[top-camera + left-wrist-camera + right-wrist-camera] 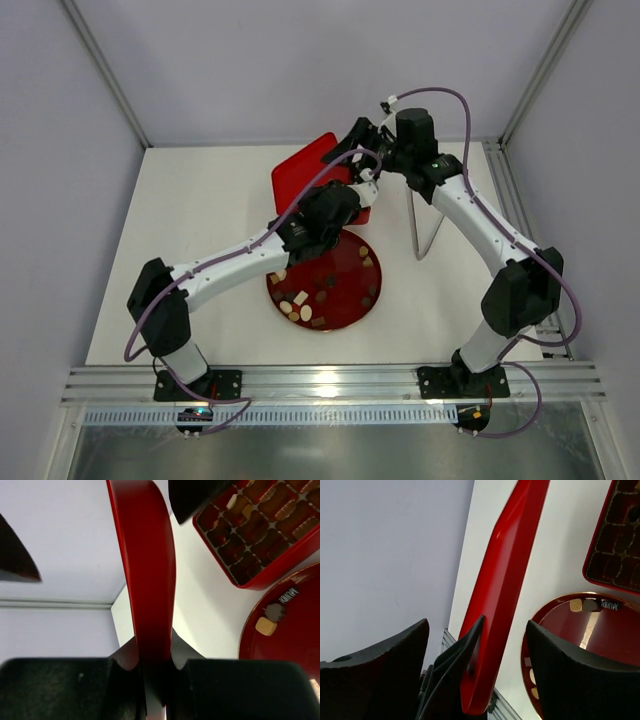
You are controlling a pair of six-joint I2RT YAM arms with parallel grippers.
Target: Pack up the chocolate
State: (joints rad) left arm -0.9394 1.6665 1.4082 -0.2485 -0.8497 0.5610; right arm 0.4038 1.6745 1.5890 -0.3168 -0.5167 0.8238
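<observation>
Left arm stretched forward over the desk (200,220), left end effector (155,652) clamped on an upright red lid (145,555), right arm arched inward, right end effector (477,625) wide open around that lid, chocolate (300,305) on the round red plate (345,300) below the left end effector, more in the red box (280,570) beside it

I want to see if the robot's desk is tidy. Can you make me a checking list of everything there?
Surface: white table.
Job's things: chocolates on a round red plate; more in a red box; red lid held up on edge.
Clutter: bent metal stand.
Grippers: left pincer shut on the lid; right pincer open, a finger on either side of the lid.
Cables: purple cables along both arms.
Surroundings: pale walls, metal rails at the near edge.
</observation>
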